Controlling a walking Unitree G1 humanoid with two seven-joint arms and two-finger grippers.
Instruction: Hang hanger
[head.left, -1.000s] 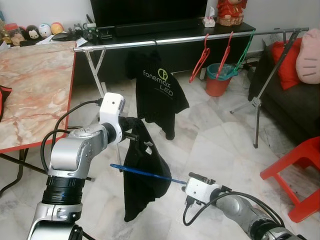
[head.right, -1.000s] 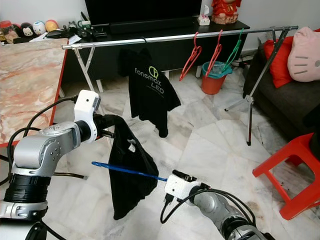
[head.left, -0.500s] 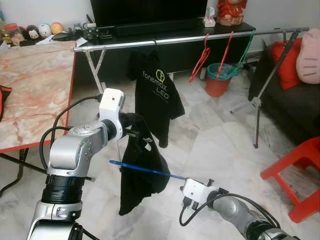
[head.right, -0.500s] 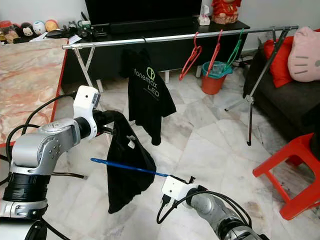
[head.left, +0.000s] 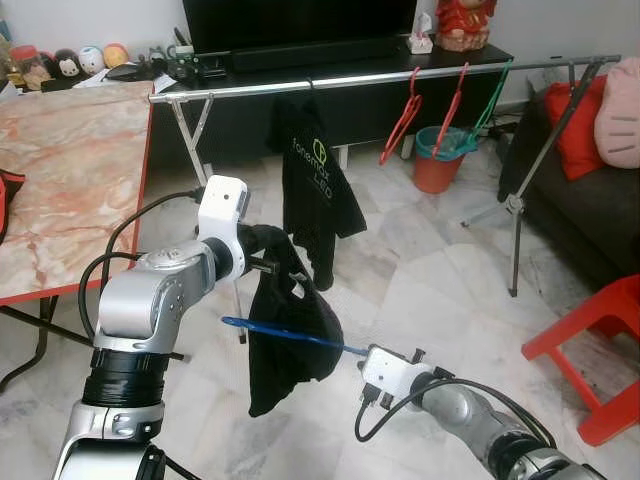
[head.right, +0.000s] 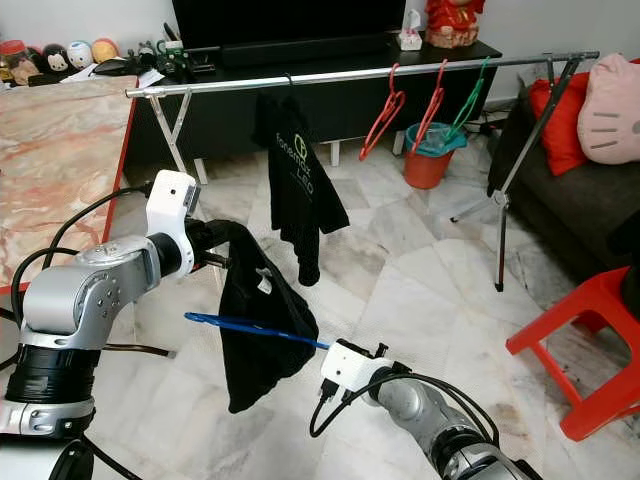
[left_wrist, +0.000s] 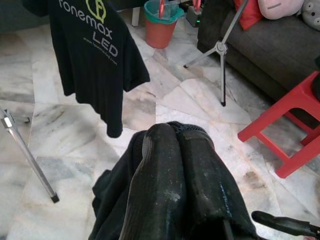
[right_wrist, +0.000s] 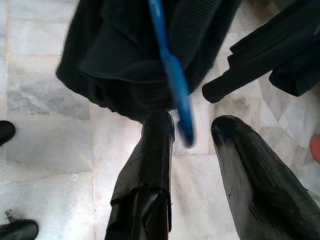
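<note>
A blue hanger (head.left: 290, 336) lies almost level in the air, in front of a black garment (head.left: 290, 335). My left gripper (head.left: 272, 264) is shut on the top of that garment (left_wrist: 172, 200), which hangs limp below it. My right gripper (head.left: 366, 356) is low, to the right of the garment, and holds the hanger's near end (right_wrist: 176, 95) between its two fingers (right_wrist: 150, 165). Behind, a metal clothes rail (head.left: 380, 78) carries a black printed T-shirt (head.left: 315, 190).
Two red hangers (head.left: 400, 120) and a green hanger (head.left: 490, 100) hang further right on the rail. An orange bucket (head.left: 435, 165) stands behind it. A marble table (head.left: 60, 180) is at my left; a red stool (head.left: 595, 340) and a dark sofa (head.left: 590, 220) are at the right.
The right gripper and the blue hanger have moved a little up and left, still in front of the garment. The T-shirt on the rail has swung round, almost edge-on.
</note>
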